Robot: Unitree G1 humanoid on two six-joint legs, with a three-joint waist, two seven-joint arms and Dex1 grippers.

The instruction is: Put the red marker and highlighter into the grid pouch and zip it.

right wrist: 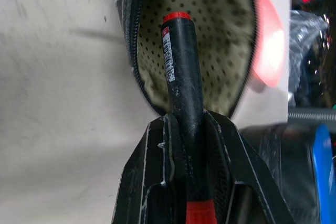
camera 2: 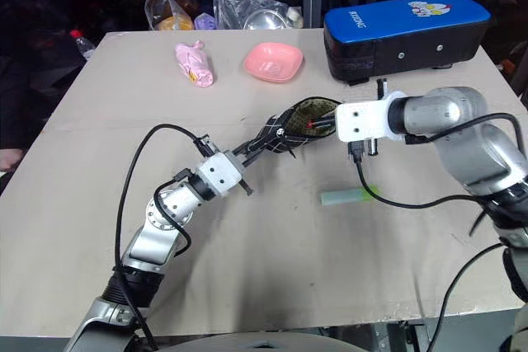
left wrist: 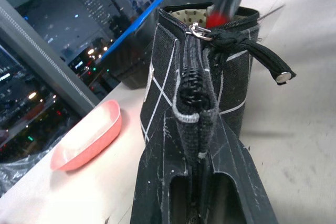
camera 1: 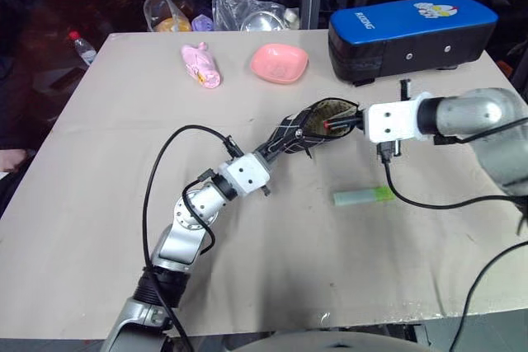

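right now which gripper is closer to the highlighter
Right. The right gripper hangs just above and behind the highlighter; the left gripper sits farther off, clamping the grid pouch.

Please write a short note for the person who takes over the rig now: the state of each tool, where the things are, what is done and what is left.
Left tool: shut on the closed end of the grid pouch, holding it off the table with its mouth open.
Right tool: shut on the red marker, whose tip is just at the pouch mouth.
Highlighter: lying on the table, below the right tool in the head views, untouched.
Done: marker picked up and brought to the opening.
Left: release marker inside, add highlighter, zip.
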